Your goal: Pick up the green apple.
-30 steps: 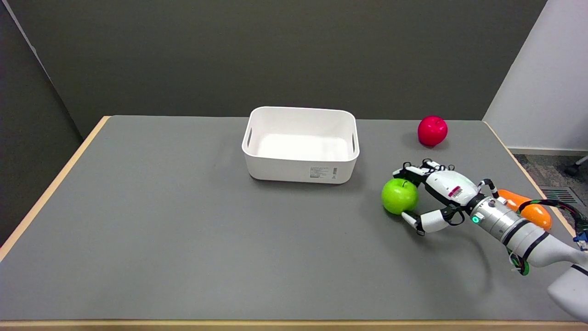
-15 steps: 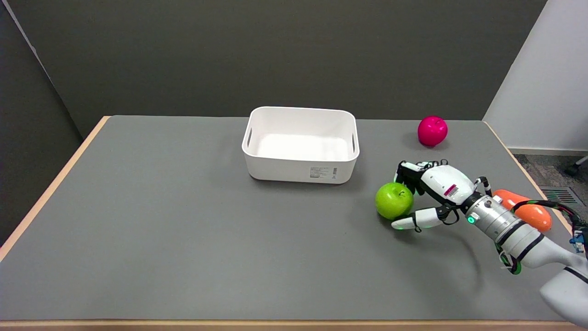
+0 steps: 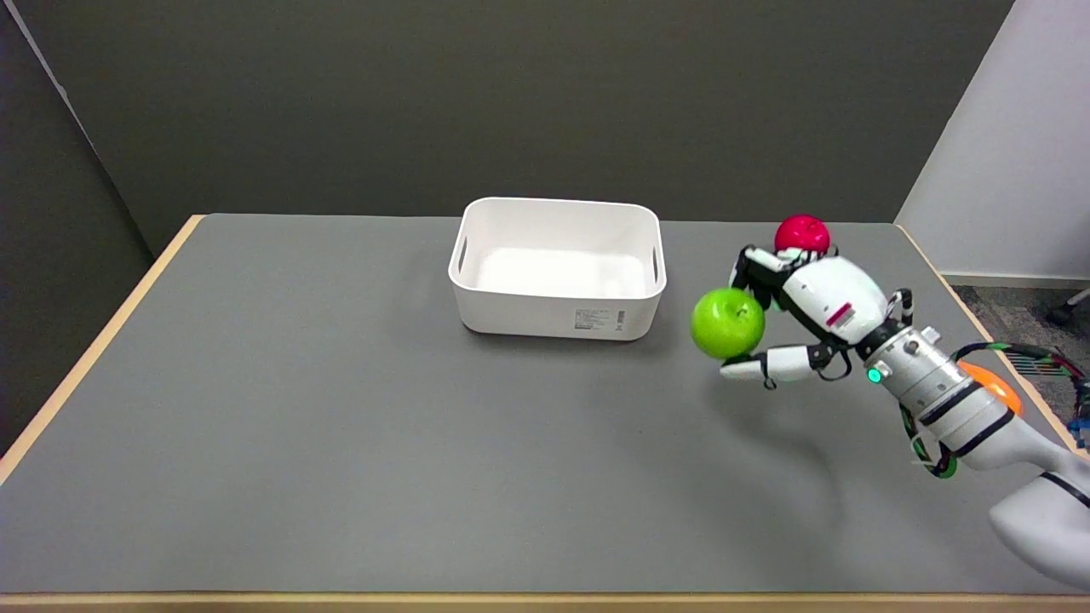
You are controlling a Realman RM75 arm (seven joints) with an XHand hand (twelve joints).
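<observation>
One green apple [image 3: 726,323] held by the right hand [image 3: 809,306]; one red apple [image 3: 801,233] behind.

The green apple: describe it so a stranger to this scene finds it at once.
Start at the white bin in the middle of the grey table and look just to its right. There the right hand holds the green apple; it is the only green fruit, the red apple sitting farther back.

The right hand [image 3: 809,311] is glossy white with black finger joints [image 3: 748,271] — a red label, a green light on its silver wrist.
</observation>
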